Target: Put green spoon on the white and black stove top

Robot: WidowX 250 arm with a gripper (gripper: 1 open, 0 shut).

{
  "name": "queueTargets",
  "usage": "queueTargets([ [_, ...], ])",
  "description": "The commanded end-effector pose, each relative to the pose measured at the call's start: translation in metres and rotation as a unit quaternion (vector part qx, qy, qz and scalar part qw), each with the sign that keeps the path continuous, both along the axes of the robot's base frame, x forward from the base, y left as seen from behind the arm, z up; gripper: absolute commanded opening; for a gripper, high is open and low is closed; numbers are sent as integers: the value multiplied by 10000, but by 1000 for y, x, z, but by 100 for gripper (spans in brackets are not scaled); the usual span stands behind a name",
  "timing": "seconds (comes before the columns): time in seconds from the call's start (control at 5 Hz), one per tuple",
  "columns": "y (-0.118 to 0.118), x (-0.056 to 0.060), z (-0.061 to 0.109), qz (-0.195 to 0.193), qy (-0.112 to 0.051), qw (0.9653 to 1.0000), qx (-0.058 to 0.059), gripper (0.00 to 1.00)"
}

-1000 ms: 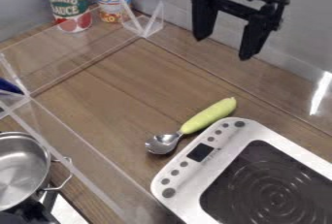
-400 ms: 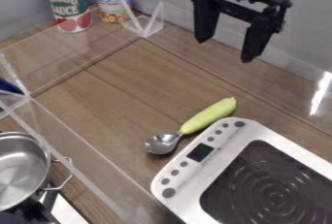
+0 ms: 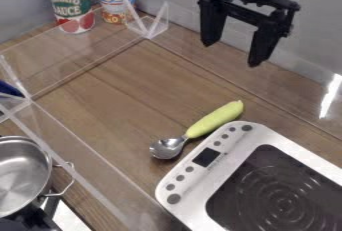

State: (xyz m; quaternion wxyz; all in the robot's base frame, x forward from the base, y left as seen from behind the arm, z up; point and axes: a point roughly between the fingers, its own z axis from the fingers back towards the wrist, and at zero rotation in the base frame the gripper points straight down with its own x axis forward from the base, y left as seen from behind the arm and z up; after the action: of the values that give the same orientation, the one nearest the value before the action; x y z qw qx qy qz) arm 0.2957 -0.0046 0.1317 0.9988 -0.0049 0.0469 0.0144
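Barely shifted black claw [image 3: 243, 51], stove top [image 3: 267, 185] cropped at frame edge

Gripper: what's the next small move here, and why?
Probably move the open gripper toward the spoon's green handle and start lowering. The spoon lies on the wooden table just beside the stove top, not on it, and the gripper is up near the back wall, holding nothing. The thick handle looks like the easier grasp.

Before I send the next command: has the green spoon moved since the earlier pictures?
No. The green spoon lies where it did, handle still along the edge of the white and black stove top.
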Motion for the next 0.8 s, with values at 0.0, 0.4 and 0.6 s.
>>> queueTargets([
  [0.0,2,8,14,-15,-280,9996,46,100],
  [0.4,6,8,18,1,-323,9995,60,100],
  [0.6,7,4,18,27,-296,9995,50,100],
])
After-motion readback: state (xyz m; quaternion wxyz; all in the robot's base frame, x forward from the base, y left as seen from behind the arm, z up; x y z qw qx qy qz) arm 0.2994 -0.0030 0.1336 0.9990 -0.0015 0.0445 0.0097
